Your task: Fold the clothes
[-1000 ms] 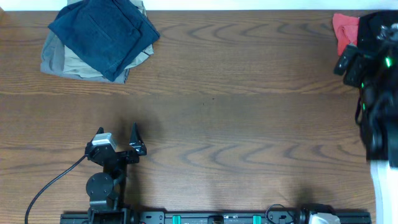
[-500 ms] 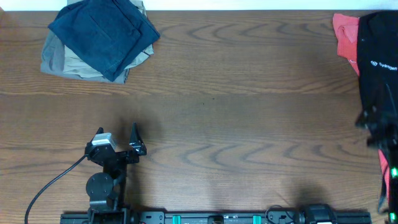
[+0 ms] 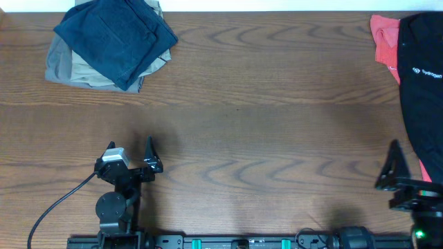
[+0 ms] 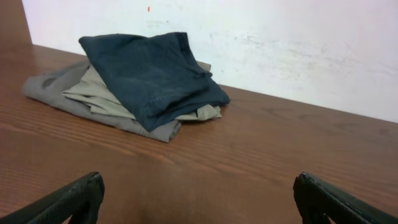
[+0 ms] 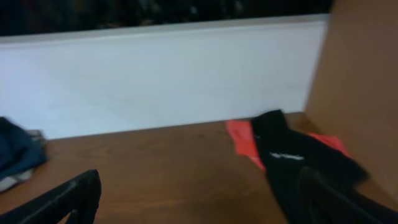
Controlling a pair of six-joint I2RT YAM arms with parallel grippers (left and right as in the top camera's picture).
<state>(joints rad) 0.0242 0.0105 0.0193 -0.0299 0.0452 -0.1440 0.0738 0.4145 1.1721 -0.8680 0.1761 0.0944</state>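
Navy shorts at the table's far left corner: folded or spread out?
Folded. The navy shorts lie doubled over in a compact, roughly square shape on top of the khaki piece, with layered edges visible in the left wrist view.

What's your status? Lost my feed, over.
Left gripper open, empty. Right gripper open, empty. Navy shorts atop khaki stack, left; black garment over coral piece, right. Nothing in the way.

Black soft cloth garment (image 3: pixel 421 104), far right edge of the wooden table (image 3: pixel 277 124): one small white logo with a short line of white lettering (image 3: pixel 430 71), too small to read. No other text legible.
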